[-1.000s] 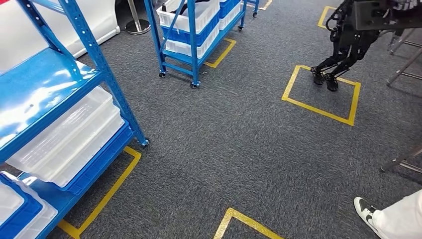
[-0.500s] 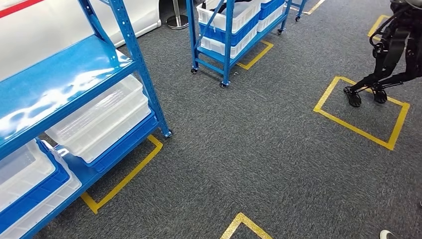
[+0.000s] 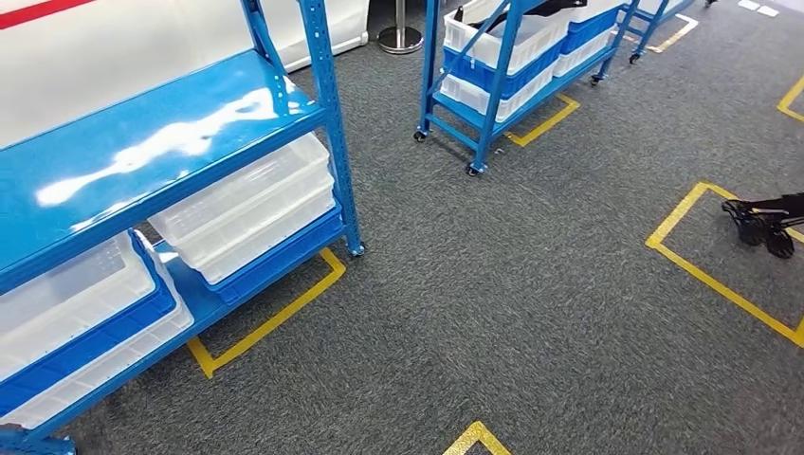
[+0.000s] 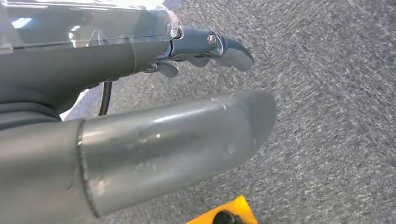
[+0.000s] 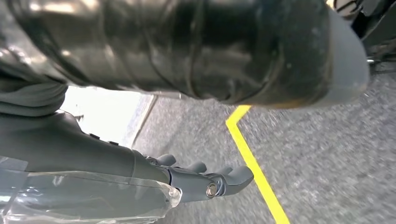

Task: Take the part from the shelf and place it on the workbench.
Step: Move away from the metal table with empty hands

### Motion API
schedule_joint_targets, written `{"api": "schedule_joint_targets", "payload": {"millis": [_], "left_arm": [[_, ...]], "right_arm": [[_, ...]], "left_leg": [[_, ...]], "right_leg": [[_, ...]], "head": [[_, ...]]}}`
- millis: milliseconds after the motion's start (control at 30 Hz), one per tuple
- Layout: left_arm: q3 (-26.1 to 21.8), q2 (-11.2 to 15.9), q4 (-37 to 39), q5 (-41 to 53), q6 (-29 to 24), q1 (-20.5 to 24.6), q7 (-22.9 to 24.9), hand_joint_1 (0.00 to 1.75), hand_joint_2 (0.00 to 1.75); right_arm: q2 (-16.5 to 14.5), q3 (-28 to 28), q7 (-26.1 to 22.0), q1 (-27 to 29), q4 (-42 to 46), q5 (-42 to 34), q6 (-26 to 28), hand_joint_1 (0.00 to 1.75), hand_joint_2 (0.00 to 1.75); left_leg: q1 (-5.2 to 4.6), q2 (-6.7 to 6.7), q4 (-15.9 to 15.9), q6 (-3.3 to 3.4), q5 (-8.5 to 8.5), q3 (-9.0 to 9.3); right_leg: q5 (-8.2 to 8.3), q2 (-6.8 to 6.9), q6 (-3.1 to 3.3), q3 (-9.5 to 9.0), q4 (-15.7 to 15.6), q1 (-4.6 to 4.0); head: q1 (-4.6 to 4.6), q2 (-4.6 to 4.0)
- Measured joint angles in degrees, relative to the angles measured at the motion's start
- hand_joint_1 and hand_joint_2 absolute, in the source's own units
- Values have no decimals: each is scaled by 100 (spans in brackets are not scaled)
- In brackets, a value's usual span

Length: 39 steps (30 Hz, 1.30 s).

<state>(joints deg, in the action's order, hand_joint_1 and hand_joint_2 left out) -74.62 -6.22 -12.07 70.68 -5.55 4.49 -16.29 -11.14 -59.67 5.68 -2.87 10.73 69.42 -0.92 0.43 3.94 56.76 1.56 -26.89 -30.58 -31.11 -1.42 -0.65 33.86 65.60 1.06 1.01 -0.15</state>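
View swung left, shelf [image 3: 190, 142] nearer | both robot hands [image 4: 140, 116] [image 5: 187, 182] spread, empty | carpet [image 3: 531, 313] open

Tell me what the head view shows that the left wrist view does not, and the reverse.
Head view alone: the blue metal shelf rack holding clear plastic bins, and a wheeled blue cart. Left wrist view alone: the left hand, empty, fingers apart over the floor. Both share the grey carpet with yellow tape.
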Motion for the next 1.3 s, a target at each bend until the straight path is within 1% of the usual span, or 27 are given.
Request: {"api": "schedule_joint_targets", "payload": {"millis": [67,100,167,200,233,300,367,400,433,467,533,600,667,700,767,833,867,900,933,967,1000,1067,1133,1167,1200,1233,1300], "left_arm": [[0,-10,0,10,-1,5,-26,0,0],[0,-12,0,13,-4,2,-28,0,0],[1,-15,1,12,-12,-12,-13,0,0],[2,-17,2,11,-14,-22,7,0,0],[2,-18,2,10,-18,-23,32,0,0],[2,-14,2,9,-28,-4,88,0,0],[1,-7,2,3,-37,12,138,0,0],[1,-5,2,4,-36,7,147,0,0],[1,-4,2,20,-23,-4,117,0,0],[1,-3,2,44,-5,-14,58,0,0],[9,-3,2,107,41,-11,-105,0,0],[20,-14,2,133,42,0,-187,0,0],[24,-32,2,134,10,-22,-204,0,0],[24,-43,2,132,-8,-40,-198,0,0],[23,-59,2,124,-36,-42,-168,0,0],[23,-65,2,113,-46,-21,-130,0,0],[24,-65,2,107,-47,-14,-112,0,0],[24,-64,2,104,-48,-15,-94,0,0],[24,-63,2,101,-50,-17,-75,0,0],[23,-63,2,96,-52,-19,-54,0,0],[22,-62,2,90,-54,-19,-33,0,0],[22,-65,2,80,-57,-12,-4,0,0],[22,-67,2,77,-60,-10,5,0,0],[22,-66,2,75,-61,-16,7,0,0],[22,-65,2,73,-62,-23,8,0,0],[22,-67,3,72,-62,-29,10,0,0],[22,-68,4,65,-63,-14,23,0,0]], "right_arm": [[1,-11,-3,2,0,-10,5,0,0],[2,-17,-6,-1,0,-14,8,0,0],[2,-27,-11,-20,1,-14,12,0,0],[4,-34,-14,-22,2,-19,13,0,0],[7,-40,-22,-20,3,-25,12,0,0],[15,-56,-43,-6,4,-40,13,0,0],[30,-75,-58,1,4,-40,13,0,0],[38,-82,-62,0,4,-39,13,0,0],[45,-92,-65,-4,4,-49,15,0,0],[49,-107,-65,-8,4,-64,19,0,0],[51,-153,-62,-12,4,-105,27,0,0],[51,-185,-61,-17,4,-120,33,0,0],[50,-192,-57,-45,4,-116,41,0,0],[50,-193,-52,-61,4,-107,43,0,0],[49,-195,-42,-66,4,-73,45,0,0],[50,-197,-38,-49,4,-40,45,0,0],[50,-196,-37,-43,4,-31,44,0,0],[50,-196,-37,-40,4,-24,42,0,0],[50,-196,-37,-36,4,-16,39,0,0],[50,-196,-37,-34,4,-3,37,0,0],[50,-196,-37,-30,4,13,36,0,0],[61,-196,-42,-22,4,41,34,0,0],[72,-195,-49,-30,4,52,32,0,0],[73,-195,-52,-43,4,54,31,0,0],[72,-195,-52,-52,4,55,30,0,0],[72,-196,-50,-53,4,55,30,0,0],[70,-198,-47,-38,4,57,28,0,0]], "left_leg": [[-2,121,73,-63,-33,-43],[-1,171,85,-98,-35,-69],[12,261,83,-171,-27,-106],[15,201,114,-201,-51,-124],[16,79,234,-229,-132,-182],[18,-230,801,-274,-448,-453],[33,-335,1508,-312,-736,-812],[39,-350,1668,-323,-743,-897],[43,-368,1604,-327,-636,-869],[46,-402,1333,-322,-446,-735],[15,-616,547,-277,-97,-338],[-33,-766,149,-204,-6,-140],[-47,-688,118,-132,-16,-142],[-35,-629,89,-98,-4,-127],[-2,-514,32,-17,29,-87],[2,-400,21,42,40,-84],[-3,-329,25,54,37,-87],[-9,-256,29,59,34,-84],[-13,-175,35,58,30,-76],[-15,-89,44,55,24,-66],[-15,-8,57,46,13,-56],[-21,131,96,7,-13,-69],[-10,238,117,-58,-19,-106],[-1,296,110,-95,-12,-126],[5,287,117,-128,-18,-136],[-1,201,168,-156,-57,-160],[-10,-111,593,-203,-311,-357]], "right_leg": [[188,-208,24,-216,-533,9],[168,-260,41,-236,-592,0],[181,-166,83,-242,-621,-10],[190,-106,120,-259,-646,-5],[201,-36,159,-275,-676,5],[204,117,221,-296,-713,2],[187,272,245,-298,-710,-12],[175,344,247,-303,-707,-15],[161,412,242,-314,-703,-17],[143,477,231,-335,-700,-17],[96,604,188,-390,-694,-33],[62,707,134,-428,-697,-60],[48,799,80,-469,-719,-74],[22,782,47,-496,-709,-68],[-176,538,-4,-406,-445,-53],[-531,243,-19,-58,242,-38],[-661,186,-22,144,606,-35],[-689,166,-22,285,832,-34],[-588,157,-17,329,843,-33],[-385,137,-5,275,647,-32],[-126,71,17,134,272,-32],[185,-163,65,-129,-392,-32],[208,-269,92,-202,-592,-46],[216,-214,104,-208,-610,-50],[227,-152,127,-223,-638,-38],[237,-87,161,-244,-672,-24],[252,67,229,-283,-730,0]], "head": [[-2,0],[-2,0],[-2,0],[-4,0],[-7,0],[-13,0],[-15,0],[-15,0],[-15,0],[-15,0],[-15,0],[-11,0],[-8,0],[-8,0],[-5,0],[-4,0],[-5,0],[-5,0],[-5,0],[-5,0],[-4,0],[-6,0],[-8,0],[-8,0],[-9,0],[-12,0],[-21,0]]}}
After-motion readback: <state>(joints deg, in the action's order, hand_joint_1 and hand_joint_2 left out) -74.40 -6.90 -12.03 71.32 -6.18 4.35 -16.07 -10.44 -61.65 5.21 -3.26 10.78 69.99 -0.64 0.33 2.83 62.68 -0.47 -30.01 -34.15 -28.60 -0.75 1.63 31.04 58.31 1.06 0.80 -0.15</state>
